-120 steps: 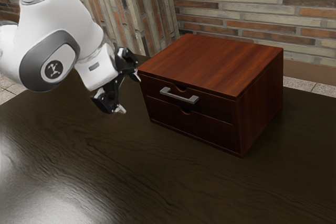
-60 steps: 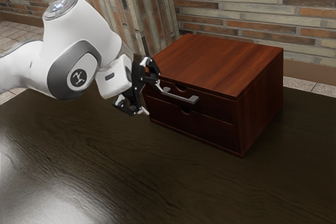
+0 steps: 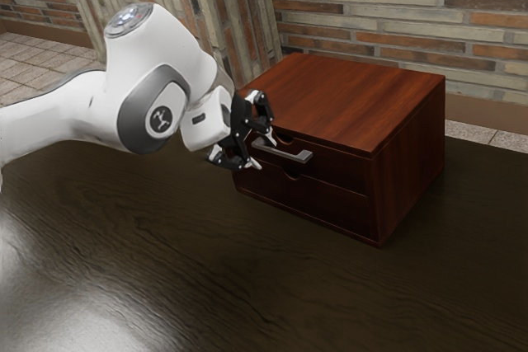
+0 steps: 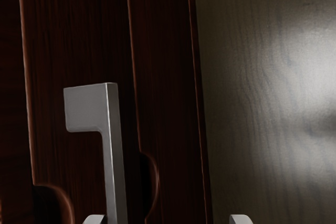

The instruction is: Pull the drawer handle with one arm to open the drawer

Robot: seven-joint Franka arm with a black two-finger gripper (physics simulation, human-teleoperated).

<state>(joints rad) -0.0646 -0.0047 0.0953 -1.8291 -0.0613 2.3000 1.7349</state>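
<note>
A dark red wooden cabinet [image 3: 346,100] stands on the table with two drawers in its front. The upper drawer [image 3: 334,164] carries a grey metal bar handle [image 3: 285,152] and looks closed, flush with the front. My gripper [image 3: 258,146] is open at the handle's end nearer the exterior view's left, one finger above the bar and one below. In the wrist view the handle [image 4: 109,150] runs along the drawer front [image 4: 73,51], close beside one of my fingertips [image 4: 94,219]; the other fingertip [image 4: 239,219] hangs over the table.
The lower drawer [image 3: 309,197] has only a notch cut-out, no bar. The dark glossy table [image 3: 206,278] spreads wide in front of the cabinet. A brick wall [image 3: 412,6] stands behind.
My arm has swung toward the exterior view's right and slightly down, bringing the open gripper from well short of the cabinet to the handle's near end. The cabinet and drawers have not moved.
</note>
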